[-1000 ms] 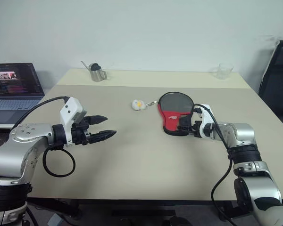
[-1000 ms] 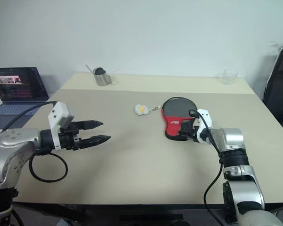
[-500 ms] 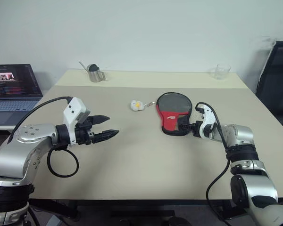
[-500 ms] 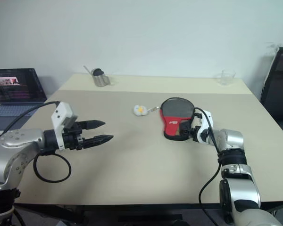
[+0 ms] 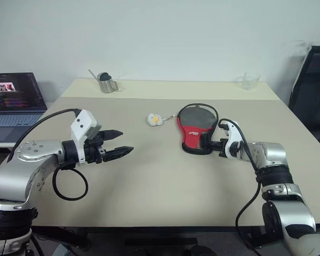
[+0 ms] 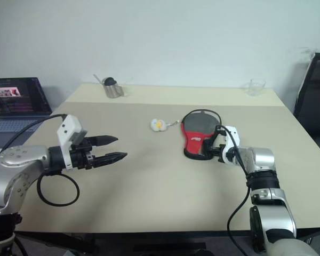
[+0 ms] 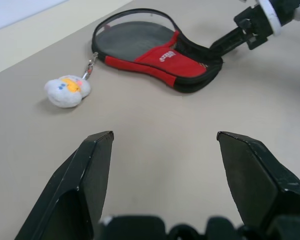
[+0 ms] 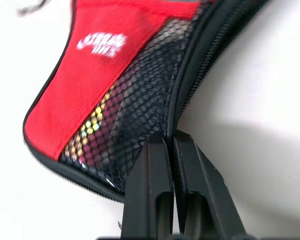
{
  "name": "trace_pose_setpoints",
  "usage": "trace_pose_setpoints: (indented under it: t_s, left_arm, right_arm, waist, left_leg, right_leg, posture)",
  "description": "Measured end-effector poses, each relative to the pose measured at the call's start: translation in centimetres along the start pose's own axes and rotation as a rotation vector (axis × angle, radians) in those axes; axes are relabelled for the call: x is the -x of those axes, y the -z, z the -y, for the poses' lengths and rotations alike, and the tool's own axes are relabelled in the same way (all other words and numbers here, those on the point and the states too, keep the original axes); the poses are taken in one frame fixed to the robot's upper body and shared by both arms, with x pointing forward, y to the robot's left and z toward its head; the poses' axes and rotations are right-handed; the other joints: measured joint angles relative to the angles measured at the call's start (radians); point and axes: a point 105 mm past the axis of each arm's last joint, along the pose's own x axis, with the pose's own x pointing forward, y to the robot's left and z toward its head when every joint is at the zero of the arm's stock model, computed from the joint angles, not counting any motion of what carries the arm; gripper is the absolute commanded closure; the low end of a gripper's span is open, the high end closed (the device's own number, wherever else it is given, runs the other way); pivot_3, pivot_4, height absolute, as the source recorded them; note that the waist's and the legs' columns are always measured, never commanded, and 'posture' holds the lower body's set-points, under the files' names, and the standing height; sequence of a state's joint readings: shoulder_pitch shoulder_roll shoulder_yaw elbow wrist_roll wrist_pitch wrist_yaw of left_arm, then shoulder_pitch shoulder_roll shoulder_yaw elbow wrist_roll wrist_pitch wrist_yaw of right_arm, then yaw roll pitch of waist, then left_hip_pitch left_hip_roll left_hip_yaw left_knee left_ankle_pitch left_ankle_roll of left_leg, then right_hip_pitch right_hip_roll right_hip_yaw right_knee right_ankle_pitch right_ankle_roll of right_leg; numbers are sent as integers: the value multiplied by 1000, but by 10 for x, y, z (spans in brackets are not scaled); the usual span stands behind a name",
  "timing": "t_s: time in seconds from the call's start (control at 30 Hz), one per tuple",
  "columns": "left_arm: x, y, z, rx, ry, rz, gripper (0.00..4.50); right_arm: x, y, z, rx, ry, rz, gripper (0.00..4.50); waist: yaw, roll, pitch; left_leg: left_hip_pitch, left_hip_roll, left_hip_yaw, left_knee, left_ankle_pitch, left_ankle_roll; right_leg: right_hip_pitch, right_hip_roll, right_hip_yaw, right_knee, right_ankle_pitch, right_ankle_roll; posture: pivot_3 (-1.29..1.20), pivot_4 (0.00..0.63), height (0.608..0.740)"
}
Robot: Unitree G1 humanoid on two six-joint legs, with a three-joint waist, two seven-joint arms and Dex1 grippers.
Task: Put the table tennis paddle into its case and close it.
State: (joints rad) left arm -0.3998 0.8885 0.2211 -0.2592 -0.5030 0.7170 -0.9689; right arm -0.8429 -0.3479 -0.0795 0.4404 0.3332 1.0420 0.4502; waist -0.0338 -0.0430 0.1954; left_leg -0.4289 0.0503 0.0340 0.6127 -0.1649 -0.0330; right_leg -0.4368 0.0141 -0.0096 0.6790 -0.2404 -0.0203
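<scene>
The case (image 5: 193, 126) lies flat right of the table's middle, red panel and mesh pocket (image 8: 135, 115) up, its white-yellow charm (image 5: 156, 119) on a cord to its left. A raised black rim circles its wide far end. The paddle is hidden, apart from a yellowish-red patch showing through the mesh. My right gripper (image 5: 207, 144) is shut on the case's black zip edge (image 8: 182, 95) at the narrow near end. Well to the left, my left gripper (image 5: 125, 142) hovers open above bare table, holding nothing, with the case (image 7: 160, 55) beyond its fingers.
A metal cup (image 5: 108, 82) stands at the back left of the table and a clear glass (image 5: 250, 80) at the back right. An open laptop (image 5: 13, 98) sits off the left side. A black chair (image 5: 312, 96) stands by the right edge.
My right gripper has gone from open to shut at the case's near end. The left arm has stayed put.
</scene>
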Motion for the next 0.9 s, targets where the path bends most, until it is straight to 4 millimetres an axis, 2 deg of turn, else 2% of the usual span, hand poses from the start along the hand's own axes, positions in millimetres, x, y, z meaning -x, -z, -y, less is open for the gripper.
trace_pose_setpoints:
  t_s: [0.23, 0.5, 0.9]
  left_arm:
    - [1, -1, -1, -8, -1, -2, 880]
    - [-1, 1, -2, -3, 17, -12, 880]
    - [-5, -6, -5, -36, 46, -8, 880]
  right_arm:
    - [15, 18, -14, 146, -79, -98, 4477]
    - [39, 50, -27, 292, -202, -201, 4477]
    - [65, 81, -53, 415, -406, -309, 4477]
  waist:
    - [2, 0, 0]
    - [4, 0, 0]
    - [2, -1, 0]
  left_leg:
    - [0, 0, 0, -1, 0, 0]
    - [0, 0, -1, -1, 0, 0]
    - [0, 0, -1, -1, 0, 0]
  right_leg:
    - [-1, 0, -1, -1, -1, -1]
    - [0, 0, -1, -1, -1, -2]
    - [0, 0, -2, -1, -1, -2]
  posture:
    - [0, 150, 740]
    - [0, 150, 740]
    - [0, 150, 740]
